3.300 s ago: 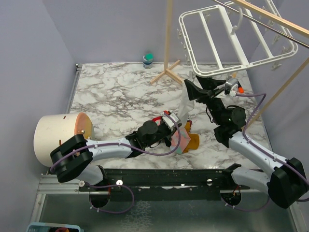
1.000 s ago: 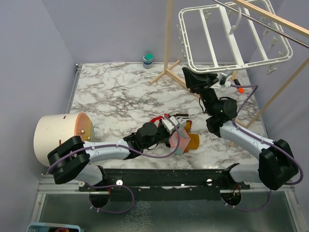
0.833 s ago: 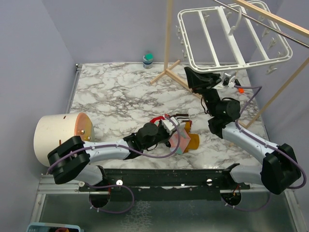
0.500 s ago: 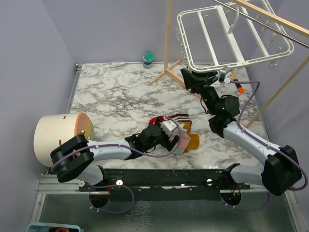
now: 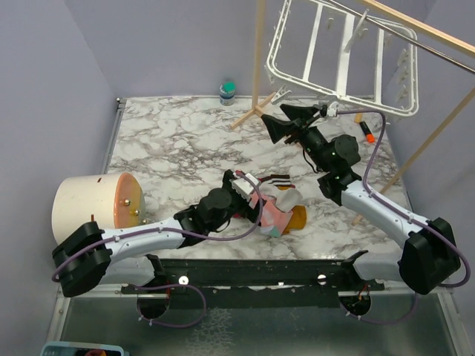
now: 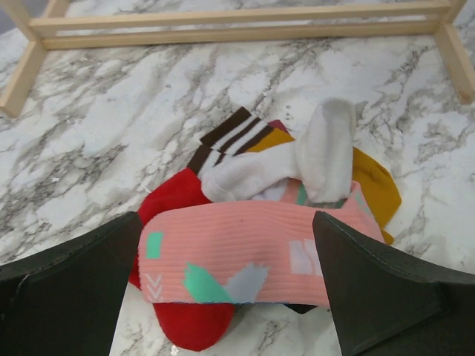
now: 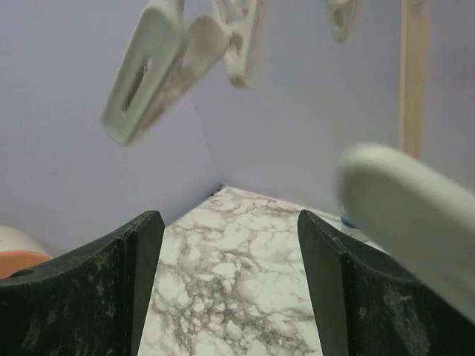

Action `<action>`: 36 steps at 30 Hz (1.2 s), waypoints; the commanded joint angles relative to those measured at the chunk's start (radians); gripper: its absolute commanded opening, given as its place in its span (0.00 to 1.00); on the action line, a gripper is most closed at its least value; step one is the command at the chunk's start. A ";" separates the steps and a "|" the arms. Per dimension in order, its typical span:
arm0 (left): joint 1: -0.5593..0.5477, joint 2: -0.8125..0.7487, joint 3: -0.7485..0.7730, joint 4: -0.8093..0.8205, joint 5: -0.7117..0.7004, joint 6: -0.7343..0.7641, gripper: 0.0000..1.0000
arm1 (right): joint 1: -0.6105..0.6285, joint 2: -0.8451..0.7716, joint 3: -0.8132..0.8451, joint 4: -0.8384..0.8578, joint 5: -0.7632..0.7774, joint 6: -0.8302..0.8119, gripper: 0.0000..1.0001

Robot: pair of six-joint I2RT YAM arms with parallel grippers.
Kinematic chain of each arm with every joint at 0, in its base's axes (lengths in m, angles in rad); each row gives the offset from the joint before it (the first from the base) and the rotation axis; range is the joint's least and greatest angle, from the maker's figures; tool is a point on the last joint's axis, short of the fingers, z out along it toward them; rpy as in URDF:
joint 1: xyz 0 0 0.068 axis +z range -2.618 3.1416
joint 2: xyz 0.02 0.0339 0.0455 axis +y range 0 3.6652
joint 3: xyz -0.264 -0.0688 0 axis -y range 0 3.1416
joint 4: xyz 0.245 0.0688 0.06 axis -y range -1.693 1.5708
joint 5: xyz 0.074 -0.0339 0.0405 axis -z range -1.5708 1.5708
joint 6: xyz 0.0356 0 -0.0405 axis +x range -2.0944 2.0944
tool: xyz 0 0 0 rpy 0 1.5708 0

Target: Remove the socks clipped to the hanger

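Over marble tabletop (image 5: 171,141): socks (image 6: 252,245) heaped near front edge, off the hanger (image 5: 341,55) (tilted, up on the wooden rack (image 5: 259,59)). Left gripper (image 6: 226,222) spread wide above the heap; right gripper (image 7: 230,222) spread wide, empty, beneath dangling clips (image 7: 159,70).

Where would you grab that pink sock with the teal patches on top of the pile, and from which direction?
Take the pink sock at mid-length, from straight above, pinching across its narrow width. It lies flat, stretched sideways on top of the other socks; only the white sock overlaps its far edge. The open left claw hangs above it.
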 commanded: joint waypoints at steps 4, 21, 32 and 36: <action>0.176 -0.084 -0.056 0.068 0.159 -0.026 0.99 | 0.002 0.003 -0.053 -0.093 -0.057 0.036 0.81; 0.586 -0.036 -0.109 0.272 0.365 -0.195 0.99 | 0.000 -0.060 -0.215 -0.383 -0.028 -0.087 0.97; 0.752 -0.032 -0.162 0.296 0.186 -0.190 0.99 | -0.079 -0.112 -0.281 -0.499 0.352 0.007 1.00; 0.751 -0.024 -0.176 0.288 0.135 -0.150 0.99 | -0.079 -0.181 -0.306 -0.508 0.441 0.014 1.00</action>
